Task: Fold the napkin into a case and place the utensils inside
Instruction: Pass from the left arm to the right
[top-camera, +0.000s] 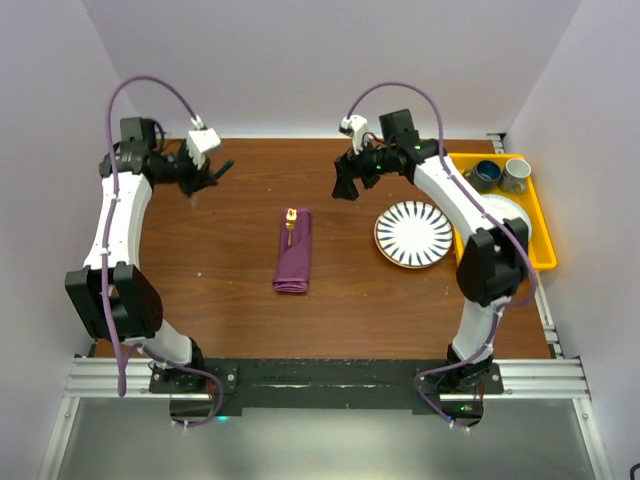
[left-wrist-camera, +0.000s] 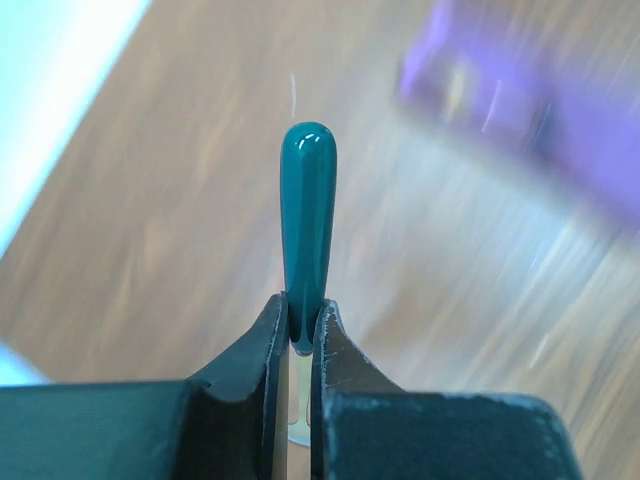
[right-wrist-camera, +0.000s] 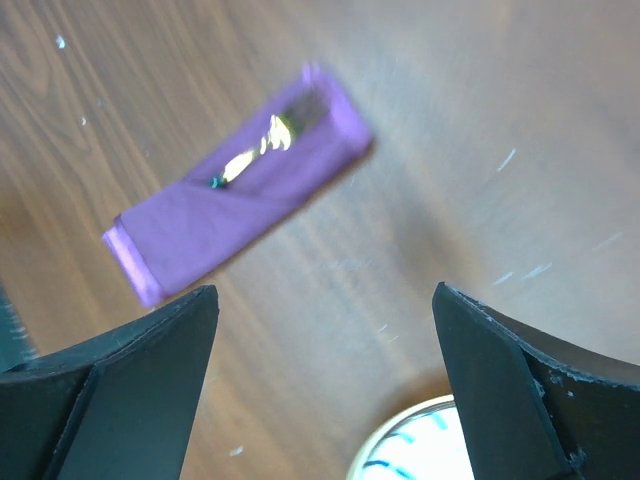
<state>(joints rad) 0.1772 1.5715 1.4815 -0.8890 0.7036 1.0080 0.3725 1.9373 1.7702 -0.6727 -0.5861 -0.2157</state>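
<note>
The brown wooden table (top-camera: 200, 270) stands between white walls. Over its far left part, the left gripper (left-wrist-camera: 303, 310) is closed tight on a teal handle (left-wrist-camera: 308, 210), which sticks out from between the fingers. The right gripper (right-wrist-camera: 325, 330) hangs wide open and holds nothing, near the striped plate (top-camera: 414, 234). The purple case (top-camera: 293, 255) lies in the middle of the table, and a gold utensil (top-camera: 290, 218) shows at its far end.

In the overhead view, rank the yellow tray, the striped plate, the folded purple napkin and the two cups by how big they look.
1. yellow tray, though partly covered
2. striped plate
3. folded purple napkin
4. blue cup and grey cup, too alike to rank
</note>
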